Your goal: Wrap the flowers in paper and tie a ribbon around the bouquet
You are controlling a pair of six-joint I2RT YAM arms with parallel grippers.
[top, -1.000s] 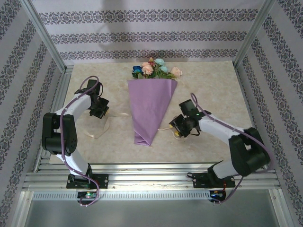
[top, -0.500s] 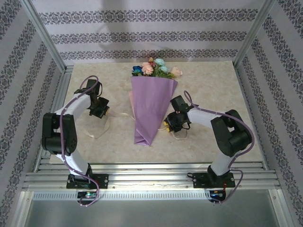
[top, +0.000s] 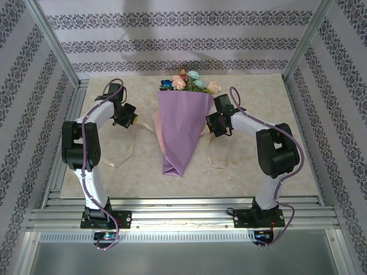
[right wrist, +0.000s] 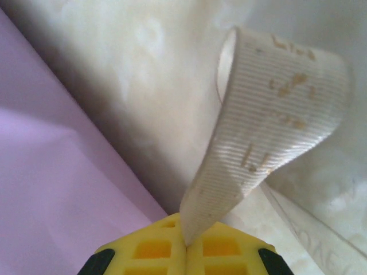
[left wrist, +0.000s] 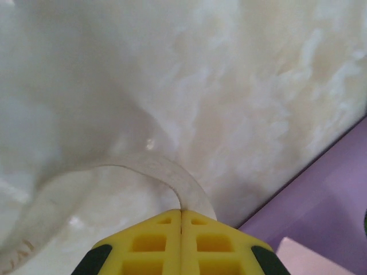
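Note:
The bouquet lies in the middle of the table: a lilac paper [top: 180, 132] cone with the flowers [top: 188, 82] showing at its far, wide end. My left gripper [top: 132, 119] is left of the cone's wide end, shut on one end of the cream ribbon [left wrist: 172, 179], which curls out from between the yellow fingertips [left wrist: 155, 240]. My right gripper [top: 213, 125] sits against the cone's right edge, shut on the other ribbon [right wrist: 269, 132] end, which loops up from the pads [right wrist: 223, 249]. Ribbon slack [top: 213, 156] trails on the table on both sides. Lilac paper [right wrist: 57, 172] fills the left of the right wrist view.
The marble tabletop [top: 258, 166] is walled by patterned panels and metal posts [top: 54, 43] at the left, right and back. Slatted aluminium rails [top: 183, 216] run along the near edge by the arm bases. Free tabletop lies on both sides of the cone.
My right gripper moved from the cone's lower right up to its upper right edge and closed on the ribbon there. My left gripper moved farther back with its ribbon end.

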